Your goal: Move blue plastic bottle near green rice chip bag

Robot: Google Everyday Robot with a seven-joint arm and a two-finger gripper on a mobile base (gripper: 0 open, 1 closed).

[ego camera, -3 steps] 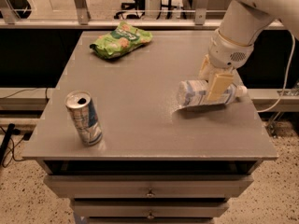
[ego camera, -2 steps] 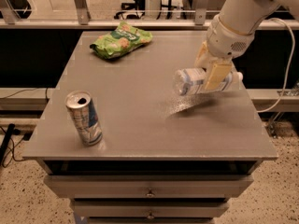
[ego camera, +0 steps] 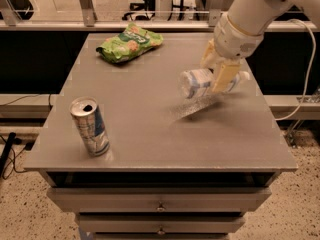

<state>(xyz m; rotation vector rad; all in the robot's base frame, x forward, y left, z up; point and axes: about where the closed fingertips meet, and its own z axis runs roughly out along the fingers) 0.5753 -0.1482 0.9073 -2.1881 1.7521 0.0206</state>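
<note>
The blue plastic bottle is held lying sideways in the air above the right half of the grey table, its base pointing left. My gripper is shut on the bottle, one cream finger in front of it and one behind. The white arm reaches in from the upper right. The green rice chip bag lies flat at the far left part of the table, well apart from the bottle.
A silver-blue drink can stands upright near the table's front left. Drawers sit below the table front. A railing and a white cable run behind and to the right of the table.
The bottle was lifted off the table surface in my gripper and carried up and to the left, toward the bag. The can and bag have not moved.
</note>
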